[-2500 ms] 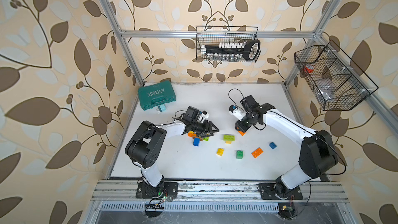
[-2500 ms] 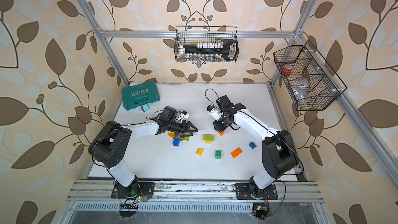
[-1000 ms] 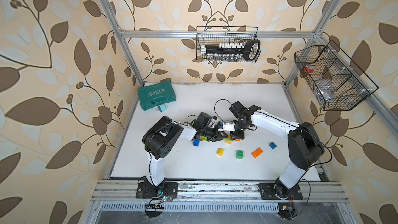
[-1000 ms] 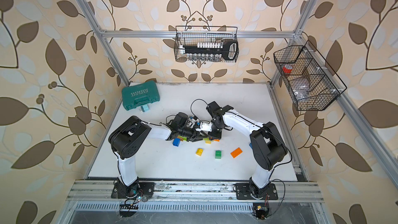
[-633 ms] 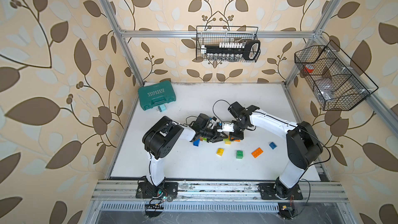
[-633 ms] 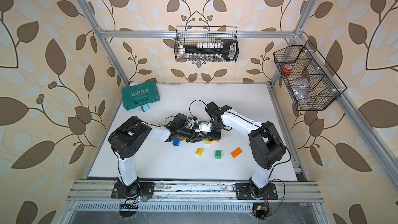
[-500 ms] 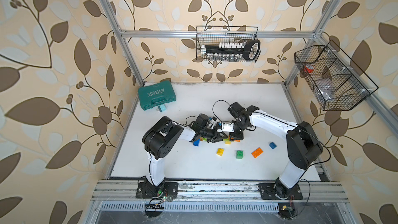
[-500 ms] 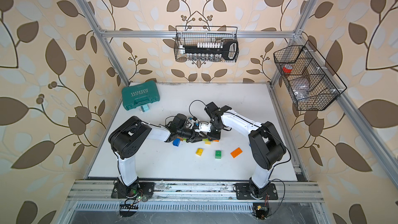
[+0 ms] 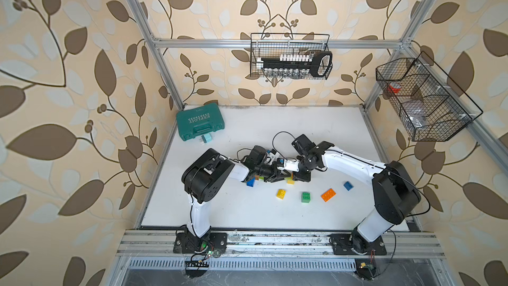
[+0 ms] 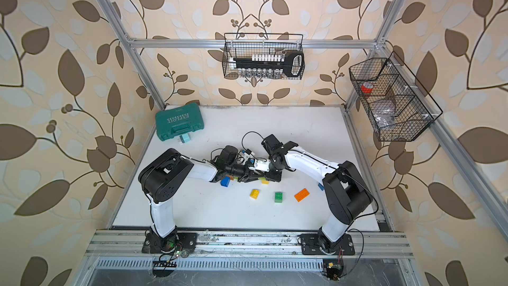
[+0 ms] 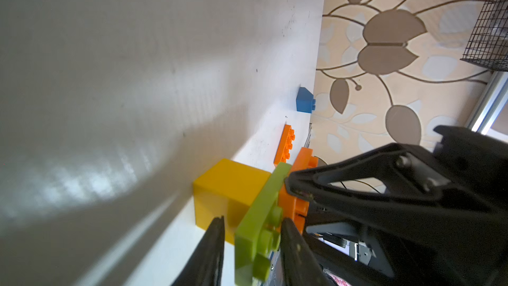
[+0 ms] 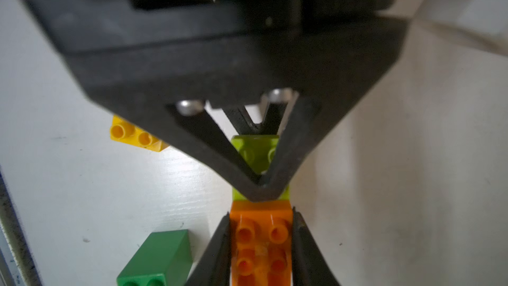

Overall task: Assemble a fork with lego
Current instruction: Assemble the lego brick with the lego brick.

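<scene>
In both top views my two grippers meet tip to tip over the lego at mid-table. The left gripper (image 9: 275,175) (image 11: 253,219) is shut on a lime green plate (image 11: 261,210) (image 12: 255,149) that sits on a yellow brick (image 11: 228,188). One of its fingers (image 11: 291,243) touches the plate's studs. The right gripper (image 9: 292,175) (image 12: 261,214) is shut on an orange brick (image 12: 261,243) (image 11: 292,204), held against the studded face of the lime plate. The joint itself is hidden in both top views.
Loose lego lies nearby: a blue brick (image 9: 250,182), a yellow brick (image 9: 280,193), a green brick (image 9: 305,197), an orange plate (image 9: 328,195) and a blue brick (image 9: 347,185). A teal tool case (image 9: 199,122) stands at the back left. Wire baskets (image 9: 291,56) hang on the walls.
Earlier the grippers were apart, the right one farther back. They have come together at mid-table. Over the last second both have barely moved.
</scene>
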Available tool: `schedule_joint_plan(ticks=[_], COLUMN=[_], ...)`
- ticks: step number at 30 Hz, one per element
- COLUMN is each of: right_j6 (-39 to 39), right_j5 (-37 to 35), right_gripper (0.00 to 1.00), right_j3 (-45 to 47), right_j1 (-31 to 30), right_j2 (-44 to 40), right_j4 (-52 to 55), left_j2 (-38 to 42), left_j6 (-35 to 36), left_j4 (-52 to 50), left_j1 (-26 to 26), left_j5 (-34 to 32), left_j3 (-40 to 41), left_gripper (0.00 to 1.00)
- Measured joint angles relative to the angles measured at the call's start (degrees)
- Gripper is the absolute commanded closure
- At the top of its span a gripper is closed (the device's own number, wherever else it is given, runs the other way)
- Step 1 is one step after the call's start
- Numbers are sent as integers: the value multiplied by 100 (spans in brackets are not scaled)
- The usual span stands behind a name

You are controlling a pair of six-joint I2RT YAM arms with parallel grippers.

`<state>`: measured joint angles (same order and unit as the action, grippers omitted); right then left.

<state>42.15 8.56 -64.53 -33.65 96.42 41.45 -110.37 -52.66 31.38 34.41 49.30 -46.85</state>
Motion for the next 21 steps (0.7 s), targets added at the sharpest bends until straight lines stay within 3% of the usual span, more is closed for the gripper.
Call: schedule_joint_plan(ticks=[10, 21], right_j6=[125, 555], right_j5=[-146, -278], right_gripper=[77, 72], right_j3=[-144, -391], right_j1=[-48, 101], right_j2=[35, 164], right_j4=[92, 376], left_j2=[0, 37], left_j6=[-15, -162], left_j4=[13, -79], left_j1=[-48, -315], left_j5=[63, 153], left_j3=[4, 4], left_gripper=[50, 47])
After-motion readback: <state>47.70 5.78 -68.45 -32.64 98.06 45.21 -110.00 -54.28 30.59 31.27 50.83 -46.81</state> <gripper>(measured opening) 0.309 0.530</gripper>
